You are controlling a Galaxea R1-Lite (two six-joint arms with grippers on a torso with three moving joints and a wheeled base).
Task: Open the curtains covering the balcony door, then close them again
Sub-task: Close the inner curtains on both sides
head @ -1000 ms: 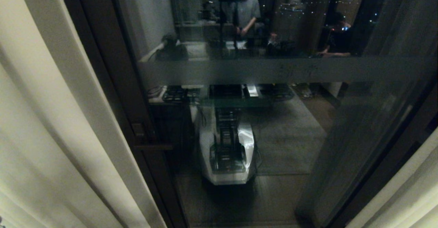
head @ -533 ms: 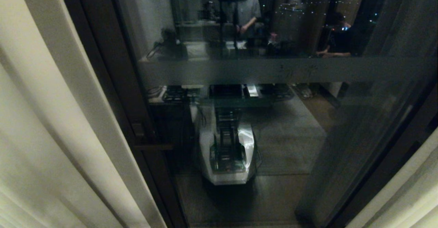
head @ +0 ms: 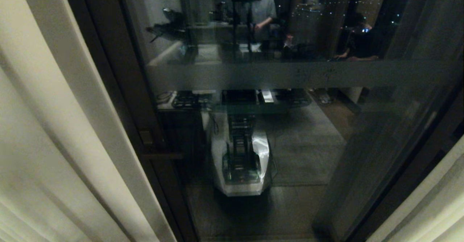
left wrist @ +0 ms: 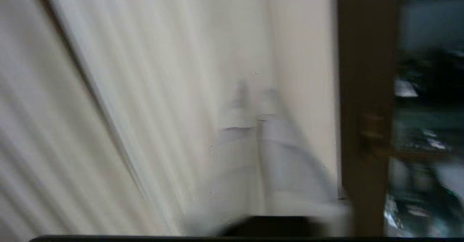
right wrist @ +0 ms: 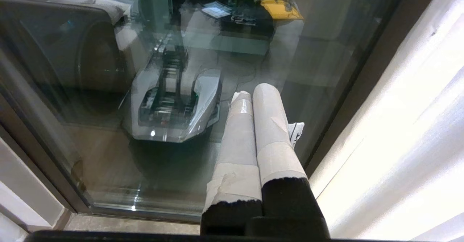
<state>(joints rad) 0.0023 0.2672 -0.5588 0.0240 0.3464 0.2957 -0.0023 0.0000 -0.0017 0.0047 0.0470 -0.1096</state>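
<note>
The curtains stand drawn apart: the left panel (head: 54, 126) fills the left side of the head view and the right panel (head: 427, 205) shows at the lower right. Between them the balcony door (head: 308, 144) is uncovered, with its dark frame (head: 119, 89), small handle (head: 163, 156) and frosted band (head: 290, 74). Neither arm shows directly in the head view. My left gripper (left wrist: 255, 93) is blurred and lies against the pleats of the left curtain (left wrist: 145, 89), just beside the door frame (left wrist: 366, 71). My right gripper (right wrist: 253, 91) is shut and empty, pointing forward at the glass (right wrist: 108, 53), beside the right curtain (right wrist: 406, 126).
The glass mirrors my own base (head: 241, 162), my raised left arm (head: 170, 26), a standing person (head: 262, 11) and a seated one (head: 359, 39). The door's bottom rail and the pale floor strip (right wrist: 108, 227) lie below the right gripper.
In the glass reflection my left arm has lifted from beside the frosted band to well above it. The curtains, the door and the right arm have not moved.
</note>
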